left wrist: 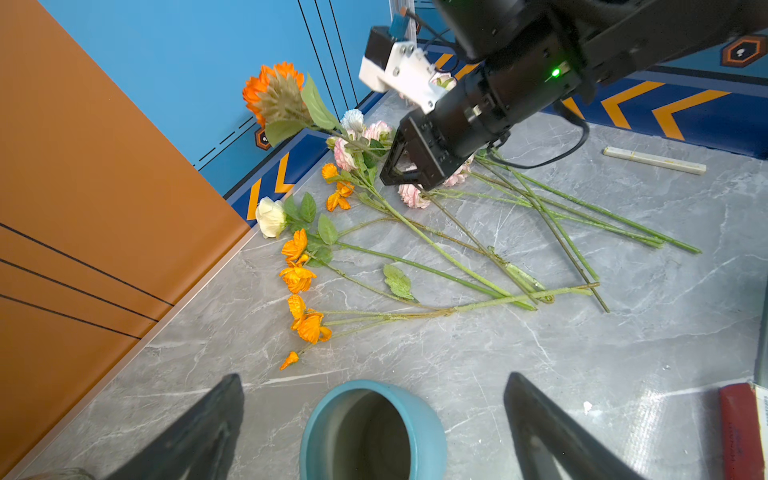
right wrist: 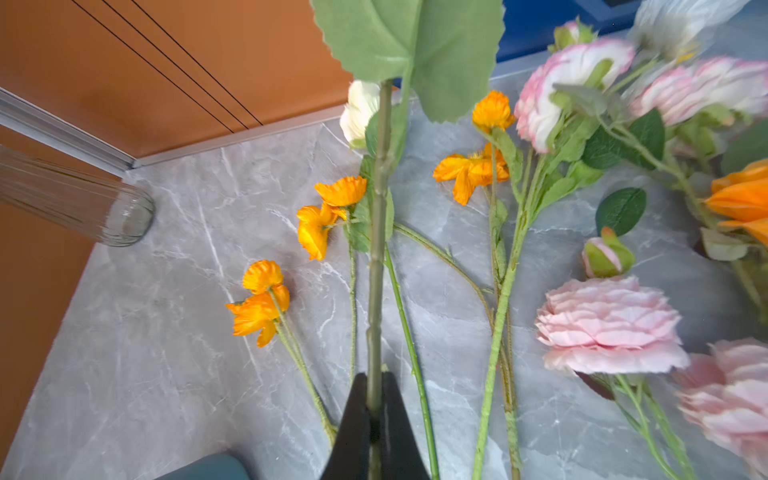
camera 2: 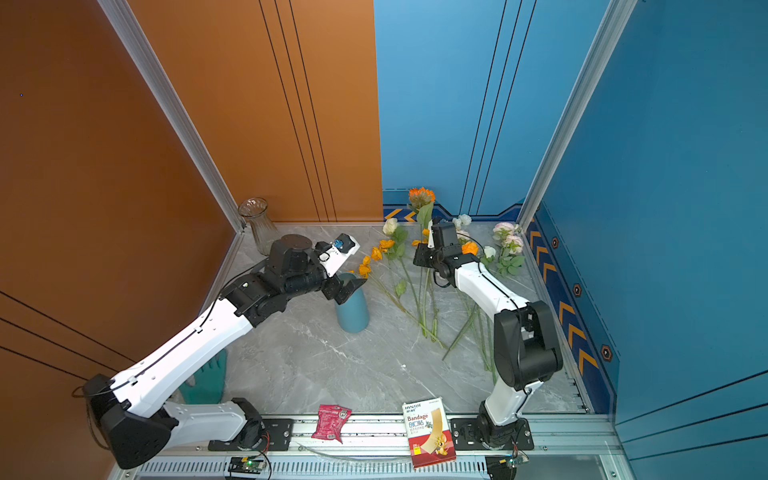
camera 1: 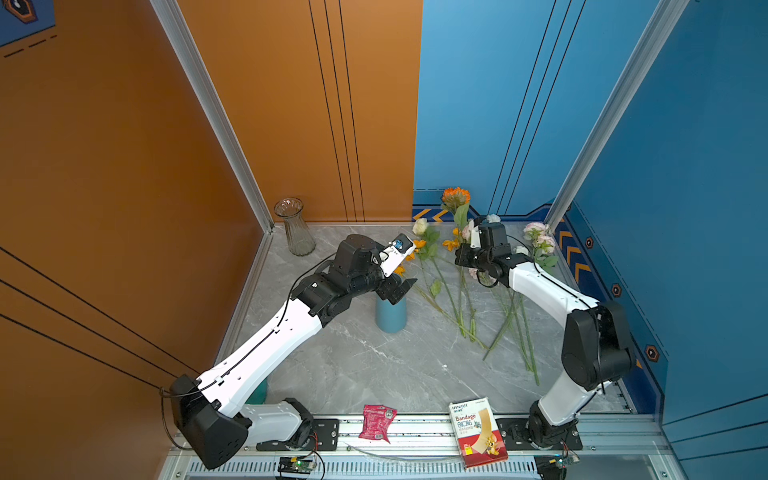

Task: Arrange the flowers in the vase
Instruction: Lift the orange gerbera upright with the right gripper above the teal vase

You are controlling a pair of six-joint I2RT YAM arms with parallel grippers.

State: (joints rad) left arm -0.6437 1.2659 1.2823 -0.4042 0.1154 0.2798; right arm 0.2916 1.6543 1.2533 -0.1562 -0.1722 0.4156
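The flowers (camera 1: 449, 286) lie spread on the grey marble table, with orange, cream and pink heads toward the back wall and stems toward the front. A blue vase (camera 1: 390, 318) (left wrist: 419, 411) stands upright and empty left of them. My left gripper (camera 1: 399, 289) (left wrist: 372, 378) hovers open just above its mouth, one finger on each side. My right gripper (camera 1: 459, 255) (right wrist: 376, 378) is shut on the green stem (right wrist: 378, 249) of a large orange flower (camera 1: 456, 197) (left wrist: 274, 91). That flower's head is raised above the others, against the blue wall.
A clear ribbed glass vase (camera 1: 295, 226) stands in the back left corner. On the front rail lie a red Bandage box (camera 1: 478, 432) and a red packet (camera 1: 376, 422). A teal glove (camera 2: 208, 378) lies under the left arm. A white stick (left wrist: 656, 160) lies by the right wall.
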